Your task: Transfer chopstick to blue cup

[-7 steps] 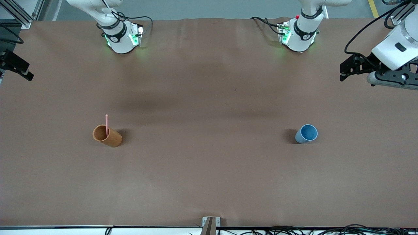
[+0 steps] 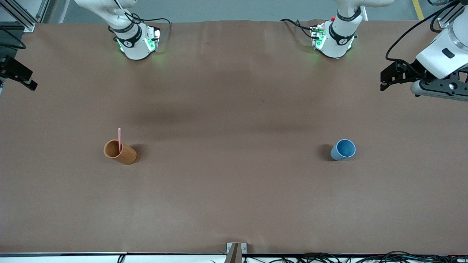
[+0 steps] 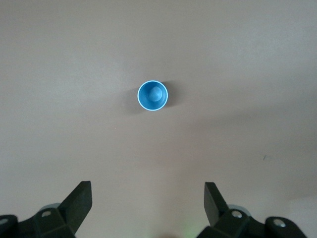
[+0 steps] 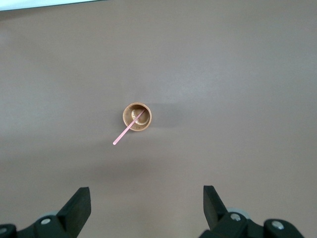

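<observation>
The pale pink chopstick [image 2: 119, 138] stands leaning in an orange-brown cup [image 2: 122, 154] toward the right arm's end of the table. The right wrist view shows the stick [image 4: 125, 133] sticking out over that cup's rim [image 4: 137, 115]. The blue cup [image 2: 343, 149] stands upright and empty toward the left arm's end, and it also shows in the left wrist view [image 3: 152, 95]. My left gripper [image 3: 147, 191] is open and empty, high over the table. My right gripper [image 4: 146, 196] is open and empty, also high over the table. Neither touches anything.
The brown table [image 2: 234, 109] is bare between the two cups. The arm bases [image 2: 137, 42] [image 2: 334, 40] stand along the edge farthest from the front camera. A metal bracket [image 2: 234, 252] and cables lie at the nearest edge. The left arm's hand [image 2: 402, 75] shows at the view's edge.
The arms' hands at the front view's edges have not moved. The cups and the stick have not moved.
</observation>
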Tool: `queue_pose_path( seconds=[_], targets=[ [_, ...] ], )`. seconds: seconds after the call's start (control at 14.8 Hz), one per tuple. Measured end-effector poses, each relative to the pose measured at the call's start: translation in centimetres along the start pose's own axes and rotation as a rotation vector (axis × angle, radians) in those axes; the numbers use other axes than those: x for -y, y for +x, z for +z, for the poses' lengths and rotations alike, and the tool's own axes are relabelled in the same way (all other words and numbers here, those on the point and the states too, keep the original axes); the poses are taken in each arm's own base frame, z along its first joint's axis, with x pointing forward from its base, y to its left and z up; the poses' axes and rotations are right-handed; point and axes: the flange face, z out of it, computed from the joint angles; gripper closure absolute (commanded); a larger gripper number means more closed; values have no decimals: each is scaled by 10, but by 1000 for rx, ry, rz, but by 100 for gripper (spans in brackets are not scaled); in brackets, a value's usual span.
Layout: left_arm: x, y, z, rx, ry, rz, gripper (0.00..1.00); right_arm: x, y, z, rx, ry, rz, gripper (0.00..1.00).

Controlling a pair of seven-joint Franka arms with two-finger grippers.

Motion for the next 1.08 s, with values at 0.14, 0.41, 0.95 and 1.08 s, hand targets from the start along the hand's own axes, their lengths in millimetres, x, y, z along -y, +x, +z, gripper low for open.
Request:
queue_pose_path(
  seconds=[0.14,0.41,0.95,1.08],
  targets=[
    [2,4,7,13,-1,0,0,0,0,1,1,0,0,0],
    [18,34,93,23,-1,-22,0,-1,1,2,2,0,2,0],
    [43,78,317,30,4,-58,0,-2,1,2,2,0,4,0],
    [44,82,344,34,5,-60,9,-2,1,2,2,0,4,0]
  ],
)
